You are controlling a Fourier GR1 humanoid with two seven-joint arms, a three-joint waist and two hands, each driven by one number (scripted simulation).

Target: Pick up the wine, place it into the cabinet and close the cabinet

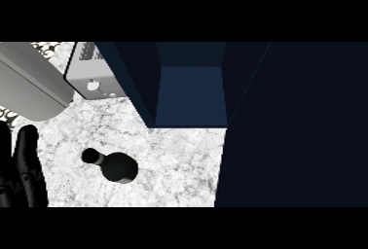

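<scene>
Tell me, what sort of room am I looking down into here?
Most likely a kitchen. A pale marble-patterned counter carries a dark wine bottle, and a dark blue cabinet stands open behind it. A grey appliance sits at the back. The robot's left hand rests open at the left edge.

White-and-grey marbled stone counter fills my lower middle view, evenly lit, mottled all over. Pale grey slanted panel crosses the upper left corner. Just beside it, a light grey boxy metal appliance with a vented top and a small white mark on its side. White patterned surface shows between them at the top left edge. Whole right side sits in deep shadow.
</scene>
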